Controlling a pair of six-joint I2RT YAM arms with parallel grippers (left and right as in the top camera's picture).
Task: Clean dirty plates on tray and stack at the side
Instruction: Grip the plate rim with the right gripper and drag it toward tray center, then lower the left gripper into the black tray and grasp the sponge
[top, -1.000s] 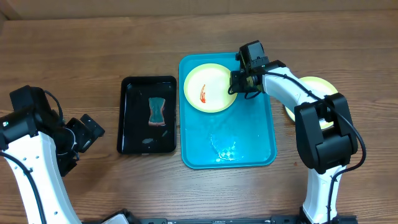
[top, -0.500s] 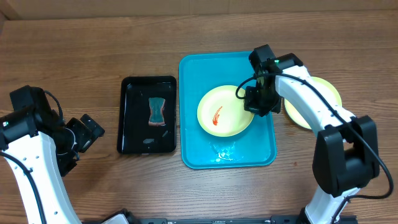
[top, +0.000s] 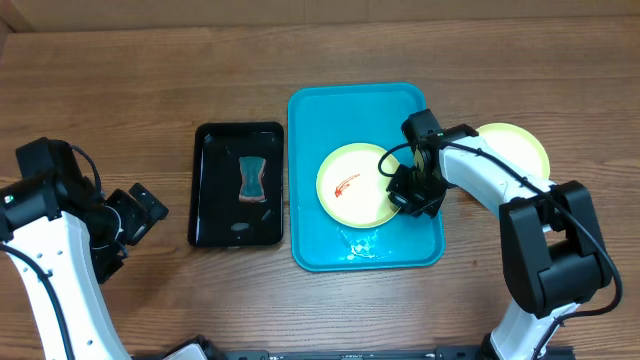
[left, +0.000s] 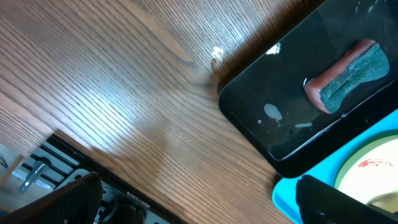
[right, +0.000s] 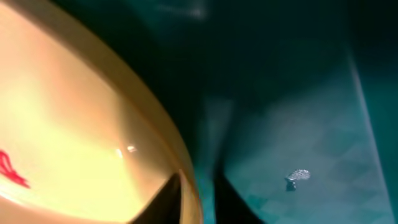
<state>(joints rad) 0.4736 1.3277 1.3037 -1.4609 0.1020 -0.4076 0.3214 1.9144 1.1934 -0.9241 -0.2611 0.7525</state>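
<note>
**Dirty Plate Sits in the Blue Tray, Ready for a Scrub**

The wooden table (top: 120, 90) is the biggest thing here. In its middle lies the blue tray (top: 310, 110). At 9 o'clock from it is a smaller black tray (top: 210, 135).

One yellow plate (top: 365, 165) lies inside the blue tray, a bit toward the 3 o'clock side. A second plate (top: 520, 145) rests on the table at 2 o'clock from the tray, partly hidden by the right arm.

The sponge (top: 253, 180) lies in the black tray, and nothing touches it.

The right gripper (top: 412, 192) is at the plate's rim, at about 4 o'clock. Its jaws are only a little apart, one on each side of the rim. I cannot tell if they pinch the rim or sit loose around it.

The left gripper (top: 133, 225) waits far off at 9 o'clock. Its jaws are wide apart and hold nothing.

The smallest thing is the red smear (top: 343, 186), on the plate's 9 o'clock half.

I think the job right now is to set this plate down for washing. To do it well, the plate should lie flat in the tray first. The jaws should then spread enough to miss the rim. The gripper should go straight up, so the plate does not slide or tip. Next, someone must fetch the sponge, and the left gripper is nearer to it.
</note>
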